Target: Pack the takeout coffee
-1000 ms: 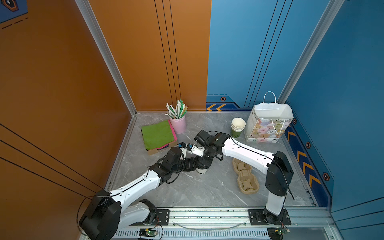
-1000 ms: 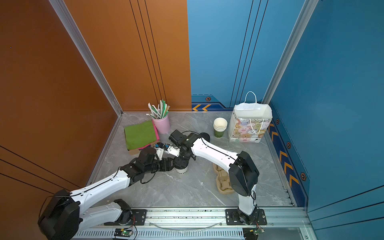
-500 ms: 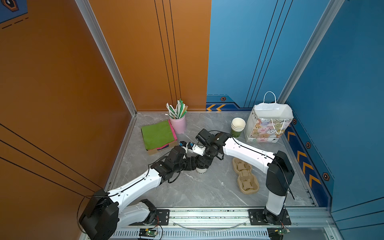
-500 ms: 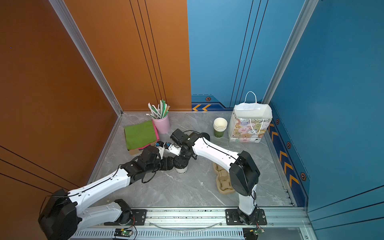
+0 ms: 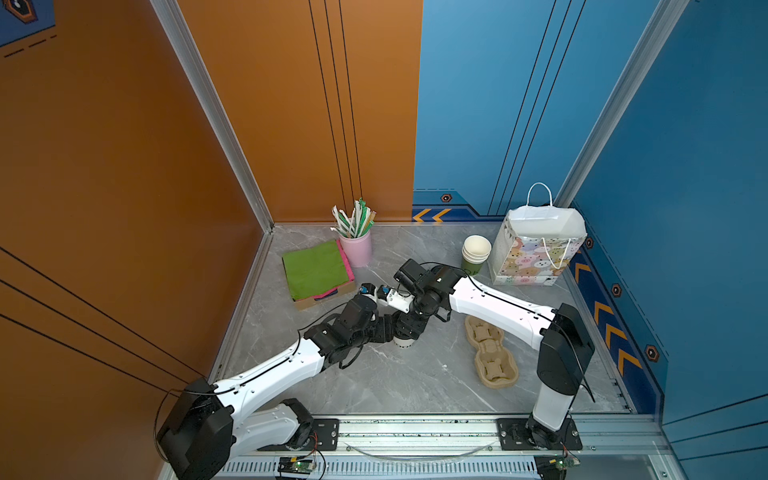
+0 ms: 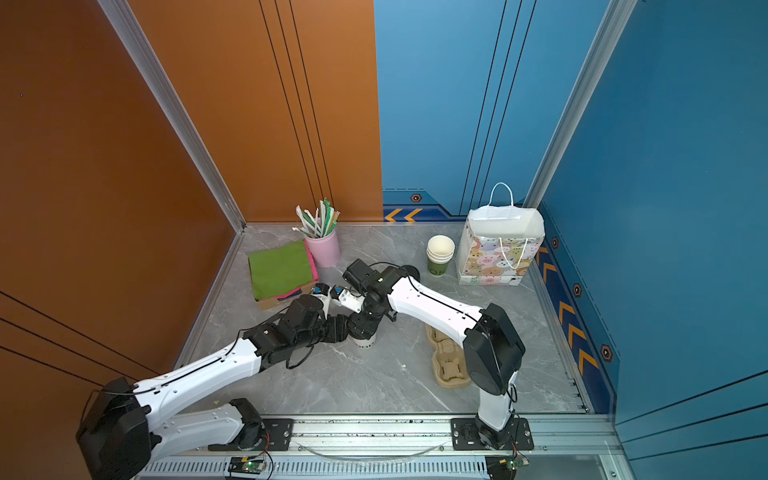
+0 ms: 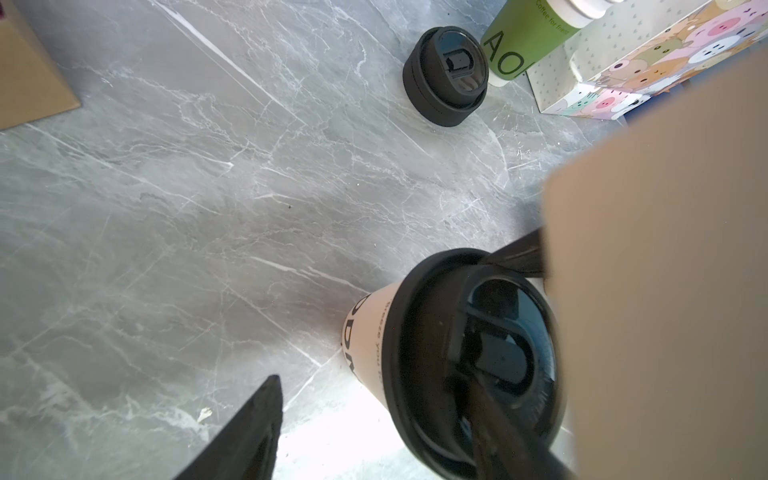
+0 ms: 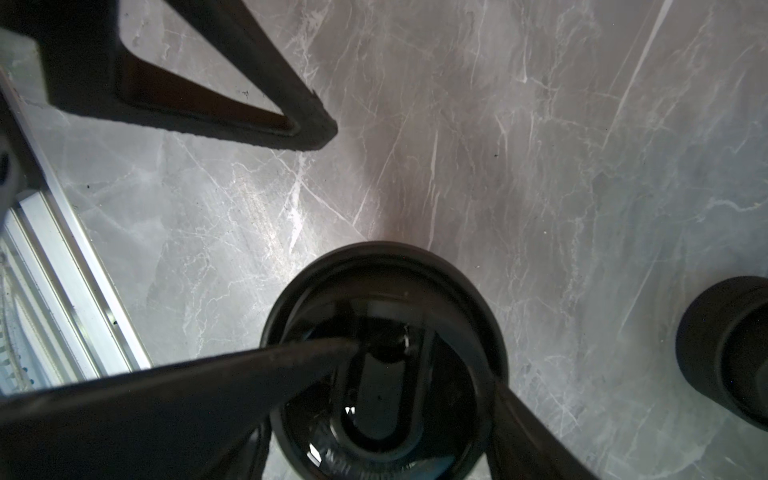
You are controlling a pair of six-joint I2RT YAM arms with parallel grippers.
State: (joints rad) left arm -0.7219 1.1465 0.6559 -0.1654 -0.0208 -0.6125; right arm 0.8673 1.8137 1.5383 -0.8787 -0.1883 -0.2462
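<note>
While both arms meet over the middle of the grey marble table (image 5: 395, 386), the takeout coffee (image 5: 404, 341) stands upright on it, with its black sip lid (image 8: 386, 399) on and dark lettering low on its white side. In both top views the cup is largely hidden beneath the two wrists.

The left gripper (image 5: 392, 330) reaches in from the left with its jaws spread. In the left wrist view one of its fingers (image 7: 249, 432) sits clear of the cup, with bare table between them. The right gripper (image 8: 343, 241) hangs over the cup from above, jaws apart. Its fingers are on either side of the lid. It holds the cup at the lid; the left gripper grasps nothing. A further dark bar meets the lid's rim in both wrist views, probably a finger of the opposite arm.

Behind the arms, a loose black lid (image 7: 446, 75) lies just beside a stack of paper cups (image 5: 476, 253) with a green bottom cup. A cartoon-printed paper bag (image 5: 536, 253) stands upright to their right. A pulp cup carrier (image 5: 490, 353) lies right of the coffee, near but apart. At the back left are a pink holder of straws (image 5: 356, 245) and a stack of green napkins (image 5: 316, 270).
</note>
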